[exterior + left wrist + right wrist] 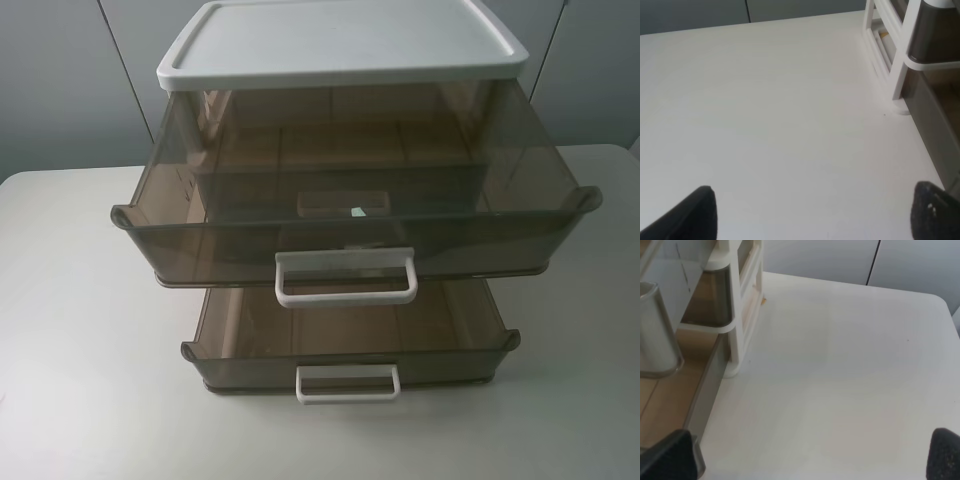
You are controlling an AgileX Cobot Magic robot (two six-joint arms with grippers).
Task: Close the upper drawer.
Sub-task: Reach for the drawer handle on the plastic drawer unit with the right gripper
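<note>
The upper drawer (350,232) is smoky-brown and translucent, with a wide white loop handle (345,276). It stands pulled far out from under the white cabinet top (340,40). Neither gripper shows in the exterior high view. My left gripper (812,220) is open and empty over bare table to the left of the cabinet frame (901,60); its dark fingertips (690,217) are wide apart. My right gripper (805,460) is open and empty over the table to the right of the cabinet frame (737,305); its fingertips (945,452) are also spread wide.
A shallower brown drawer (350,358) with a narrower white handle (347,383) is also pulled out below. A third handle (340,203) shows through the upper drawer. The cabinet stands on a white table (80,330). Grey panels are behind it. A brown drawer side (707,385) lies near my right gripper.
</note>
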